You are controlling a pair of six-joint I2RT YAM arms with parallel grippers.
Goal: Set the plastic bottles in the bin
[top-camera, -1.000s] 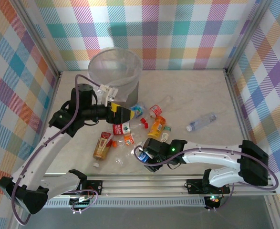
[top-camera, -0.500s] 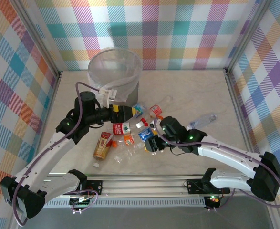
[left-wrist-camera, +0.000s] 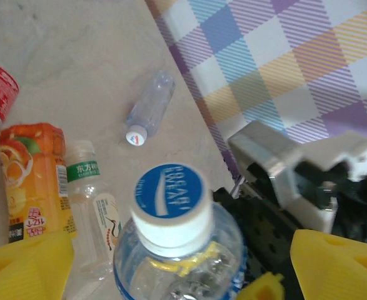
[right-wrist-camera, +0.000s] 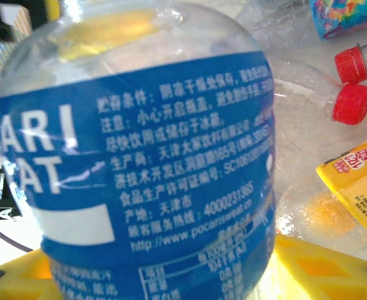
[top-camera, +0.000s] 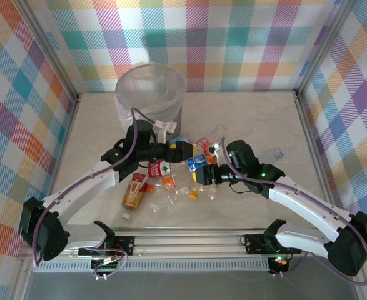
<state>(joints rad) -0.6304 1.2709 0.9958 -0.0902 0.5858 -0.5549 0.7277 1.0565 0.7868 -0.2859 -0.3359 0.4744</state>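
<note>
A clear bottle with a blue label (top-camera: 197, 162) and a blue-and-white cap (left-wrist-camera: 169, 190) hangs above the table's middle. My right gripper (top-camera: 204, 176) is shut on its lower body (right-wrist-camera: 170, 175). My left gripper (top-camera: 184, 150) is open, and its yellow fingers (left-wrist-camera: 24, 265) stand wide on either side of the bottle's neck without touching it. The grey bin (top-camera: 150, 94) with its clear liner stands at the back left. Other bottles lie on the table: an orange one (top-camera: 134, 190), a red-labelled one (top-camera: 159, 167) and a clear one (top-camera: 267, 154).
Loose bottles and red caps (right-wrist-camera: 352, 103) crowd the tabletop under both grippers. An orange bottle (left-wrist-camera: 33, 181) and a green-labelled clear bottle (left-wrist-camera: 92, 212) lie below the left wrist. The checked wall (top-camera: 333, 125) closes the right side.
My right gripper has lifted the blue-labelled bottle from near the front edge up to the middle. My left gripper has swung right, away from the bin, to meet the bottle's cap end.
</note>
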